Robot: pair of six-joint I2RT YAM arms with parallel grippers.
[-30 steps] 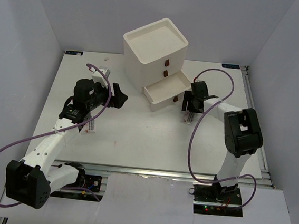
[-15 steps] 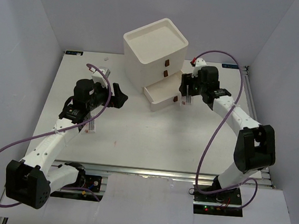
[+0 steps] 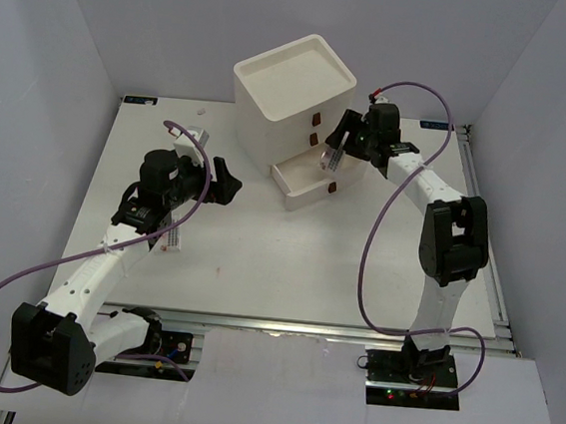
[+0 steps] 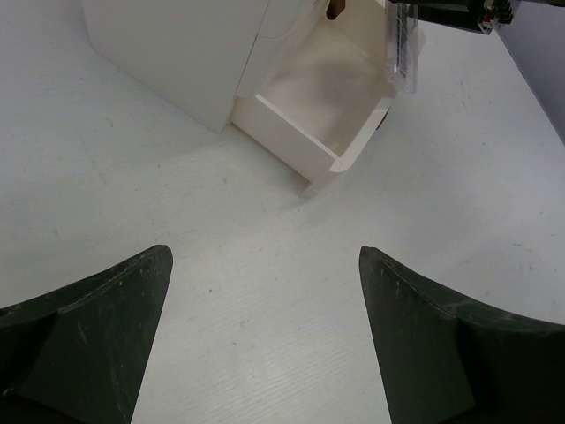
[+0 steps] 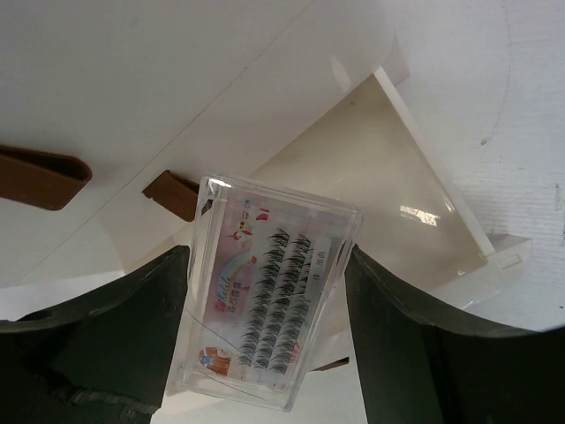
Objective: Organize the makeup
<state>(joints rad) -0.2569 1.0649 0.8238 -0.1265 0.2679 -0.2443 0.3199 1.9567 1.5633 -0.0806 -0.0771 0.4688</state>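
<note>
My right gripper (image 3: 334,158) is shut on a clear flat case of false lashes with red print (image 5: 269,305) and holds it edge-up above the open bottom drawer (image 3: 312,176) of the white three-drawer box (image 3: 295,88). The case also shows in the left wrist view (image 4: 402,44), over the drawer (image 4: 322,84). My left gripper (image 3: 228,182) is open and empty above the bare table, left of the drawer; its fingers (image 4: 97,327) stand wide apart. A flat white red-printed packet (image 3: 171,238) lies partly under the left arm. Sponges, tube and bottle are out of view.
The box stands at the back middle of the table, with two dark red handles (image 5: 40,172) of the shut upper drawers above the open one. The open drawer's inside (image 5: 388,190) looks empty. Grey walls enclose the table on three sides.
My right gripper has risen from the table right of the drawer and swung left and back with the lash case, now over the open drawer. The left arm has not moved.
</note>
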